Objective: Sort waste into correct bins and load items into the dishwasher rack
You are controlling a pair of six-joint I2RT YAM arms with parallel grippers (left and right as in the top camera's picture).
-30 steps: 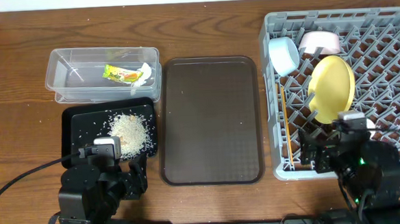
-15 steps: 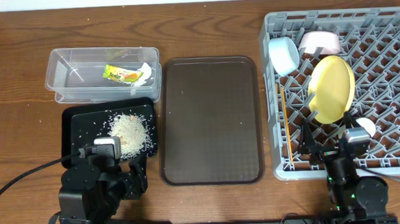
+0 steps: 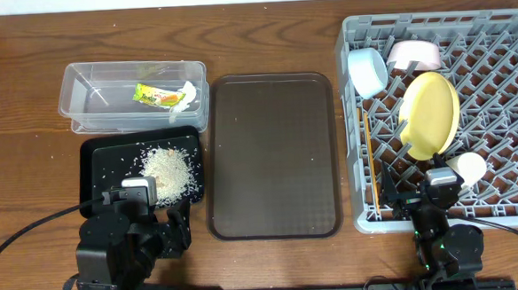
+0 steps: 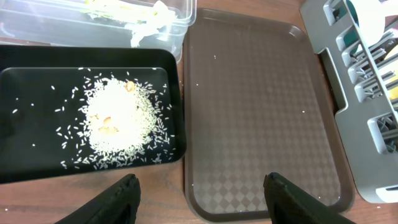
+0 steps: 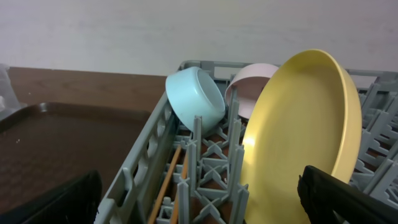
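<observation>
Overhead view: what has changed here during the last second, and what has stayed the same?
The right gripper has turned and sunk a little over the near part of the dishwasher rack, open and empty. This uncovers more of the small pale cup, lying in the rack beside the yellow plate. The left gripper, the rice in the black tray and the wrapper in the clear tub have not moved.

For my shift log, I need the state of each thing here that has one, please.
clear tub, holds wrapper and scrap
black tray, holds rice
brown tray, nearly bare
yellow plate, on edge in rack
blue bowl, tipped in rack
pale bowl, tipped in rack
cup, lying in rack
chopsticks, lying in rack
left pincer, open
right pincer, open
</observation>
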